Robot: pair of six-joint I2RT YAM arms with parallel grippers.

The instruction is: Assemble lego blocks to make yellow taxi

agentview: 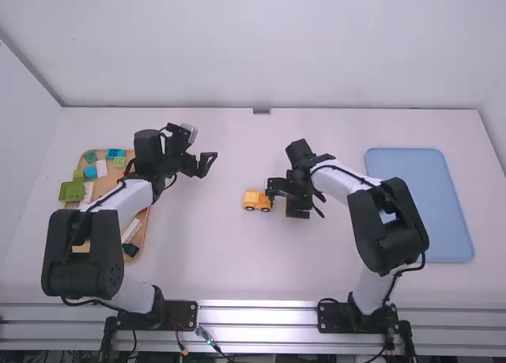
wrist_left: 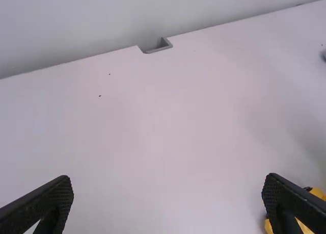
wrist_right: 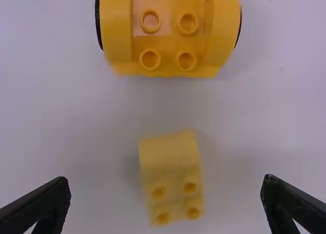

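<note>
Near the middle of the table (agentview: 213, 252), the right gripper (agentview: 286, 200) is held pointed down, its two fingers (wrist_right: 41, 206) spread well apart with nothing clamped. Between their lines of reach a small yellow block (wrist_right: 171, 178) is seen, touched by neither. Just beside it is set the yellow wheeled base (agentview: 257, 201), its studs turned up. The right arm (agentview: 387, 228) is bent at the elbow and angled inward from its base. By the left arm (agentview: 83, 252), the forearm is stretched away from its base, and the left gripper (agentview: 198, 164) is turned toward the middle, its fingers likewise parted and empty. Farther out, loose blocks are held in the orange tray (agentview: 141, 235); on the opposite side lies a blue tray (agentview: 427, 213).
</note>
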